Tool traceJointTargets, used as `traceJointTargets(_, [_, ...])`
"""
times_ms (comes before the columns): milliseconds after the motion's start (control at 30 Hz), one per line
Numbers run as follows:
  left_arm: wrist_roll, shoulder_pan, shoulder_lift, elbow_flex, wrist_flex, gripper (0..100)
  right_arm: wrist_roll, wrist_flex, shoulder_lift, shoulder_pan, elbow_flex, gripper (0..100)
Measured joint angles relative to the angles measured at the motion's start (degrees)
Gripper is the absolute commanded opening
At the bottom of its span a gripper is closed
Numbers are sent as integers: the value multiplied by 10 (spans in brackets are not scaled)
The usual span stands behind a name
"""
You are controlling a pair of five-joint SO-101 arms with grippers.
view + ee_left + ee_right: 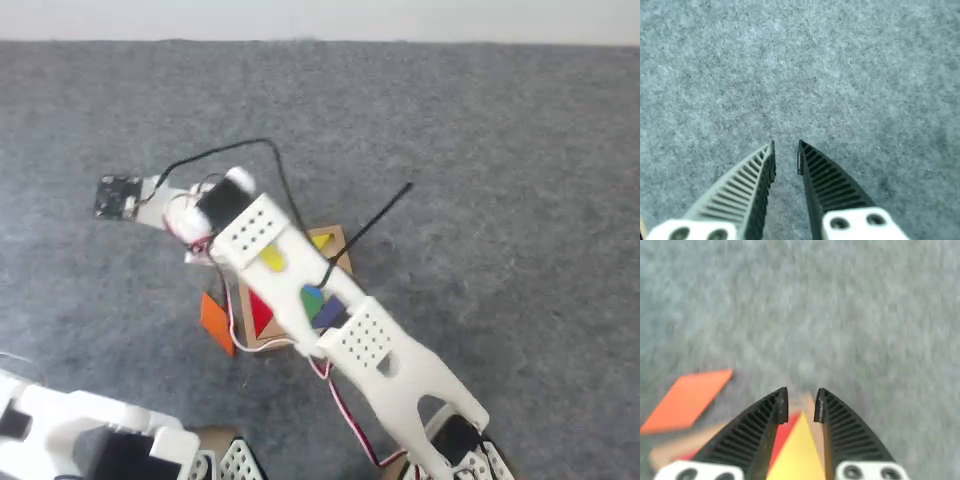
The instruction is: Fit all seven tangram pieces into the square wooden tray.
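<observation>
The square wooden tray lies mid-table, largely under my right arm. Inside it I see a red triangle, yellow pieces, a green piece and a blue piece. An orange parallelogram lies on the carpet just outside the tray's left side. My right gripper hovers over a tray corner, slightly open and holding nothing. Below it are the red piece and a yellow triangle, with the orange parallelogram beside them. My left gripper is slightly open over bare carpet.
The table is covered in grey carpet. My left arm sits folded at the near left corner. A black cable runs from the right arm across the tray's far side.
</observation>
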Motion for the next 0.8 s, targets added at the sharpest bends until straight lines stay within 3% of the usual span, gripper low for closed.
traceJointTargets(167, [2,28,0,0,-6,73,-23,13,-91,47,98,113])
traceJointTargets(367, [4,68,0,-10,6,73,-28,10,-285,18,417,117])
traceJointTargets(600, [17,94,0,-25,40,73,-75,-176,-456,-49,766,204])
traceJointTargets(800, [18,97,0,-25,40,70,-113,-254,-447,-59,783,202])
